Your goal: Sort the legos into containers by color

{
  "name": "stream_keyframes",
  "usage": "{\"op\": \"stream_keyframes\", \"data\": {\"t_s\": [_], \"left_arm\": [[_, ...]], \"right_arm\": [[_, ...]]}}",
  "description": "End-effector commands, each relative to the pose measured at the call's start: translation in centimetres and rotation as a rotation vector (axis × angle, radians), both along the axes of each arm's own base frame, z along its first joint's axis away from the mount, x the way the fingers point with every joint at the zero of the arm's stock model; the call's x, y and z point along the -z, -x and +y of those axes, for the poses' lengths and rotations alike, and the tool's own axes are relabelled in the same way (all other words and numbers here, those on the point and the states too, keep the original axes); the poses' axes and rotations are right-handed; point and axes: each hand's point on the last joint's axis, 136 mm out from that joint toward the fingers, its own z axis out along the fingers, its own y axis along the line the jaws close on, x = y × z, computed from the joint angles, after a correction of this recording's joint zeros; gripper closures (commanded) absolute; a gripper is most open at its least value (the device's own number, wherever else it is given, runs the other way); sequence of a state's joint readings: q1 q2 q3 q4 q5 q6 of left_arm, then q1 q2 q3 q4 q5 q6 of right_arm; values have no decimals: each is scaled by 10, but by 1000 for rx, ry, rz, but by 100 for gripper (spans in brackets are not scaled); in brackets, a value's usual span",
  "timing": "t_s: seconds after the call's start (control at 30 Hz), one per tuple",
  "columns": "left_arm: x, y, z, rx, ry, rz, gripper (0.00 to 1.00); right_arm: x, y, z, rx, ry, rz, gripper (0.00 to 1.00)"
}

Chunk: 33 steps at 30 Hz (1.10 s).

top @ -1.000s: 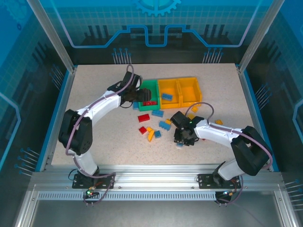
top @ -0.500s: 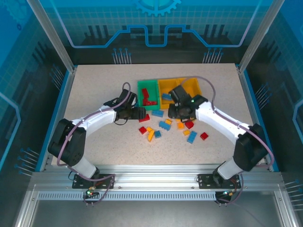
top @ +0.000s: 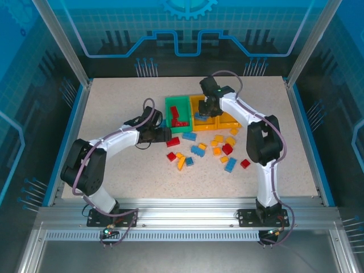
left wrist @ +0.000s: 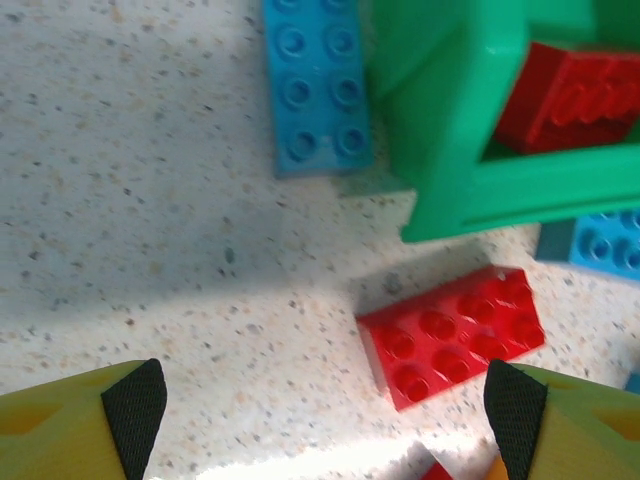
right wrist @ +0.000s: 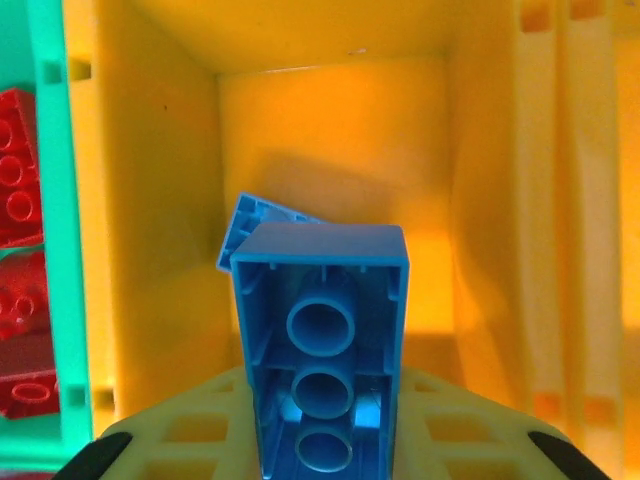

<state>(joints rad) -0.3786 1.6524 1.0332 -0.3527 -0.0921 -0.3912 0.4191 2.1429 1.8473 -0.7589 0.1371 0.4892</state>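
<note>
Many legos (top: 197, 150), speckled tabletop (top: 114, 102), blue walls (top: 34, 68)

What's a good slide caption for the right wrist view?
Right gripper holding a blue brick over the yellow bin, where a second blue brick lies.

The left arm bends inward, left gripper (top: 165, 135) low with jaws spread wide; the right arm stretches far forward, right gripper (top: 206, 111) pointing down, clamped on a blue lego (right wrist: 322, 340)
</note>
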Motion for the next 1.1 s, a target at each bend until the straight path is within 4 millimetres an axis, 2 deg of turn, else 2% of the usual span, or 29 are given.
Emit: {"op": "stream_keyframes", "data": {"t_s": [0.0,0.23,0.4,0.43,0.5,0.57,0.63,0.8,0.87,0.97,1.07], "left_arm": [[-8,-12,8,-50,7,-3,13],[-5,-33,8,-65,17,32,12],[3,-54,3,-72,23,49,14],[5,-57,2,-73,23,55,14],[9,-62,2,-70,10,68,15],[14,-67,2,-71,-8,81,16],[20,-70,3,-70,-30,101,18],[33,-80,3,-62,-61,129,27],[39,-82,3,-58,-74,145,32],[47,-85,2,-54,-80,156,37],[51,-87,1,-55,-76,159,48]], "right_arm": [[8,-9,-10,-3,1,48,72],[30,-18,-36,72,11,87,62],[34,-20,-49,107,-5,91,58],[34,-20,-47,103,-19,91,55],[32,-17,-39,81,-39,89,43],[27,-15,-31,59,-52,76,31],[18,-12,-22,41,-74,59,24],[-15,-2,-10,9,-130,-15,19],[-28,2,-14,5,-133,-48,19],[-42,4,-29,17,-85,-94,19],[-39,6,-49,45,-60,-85,19]]}}
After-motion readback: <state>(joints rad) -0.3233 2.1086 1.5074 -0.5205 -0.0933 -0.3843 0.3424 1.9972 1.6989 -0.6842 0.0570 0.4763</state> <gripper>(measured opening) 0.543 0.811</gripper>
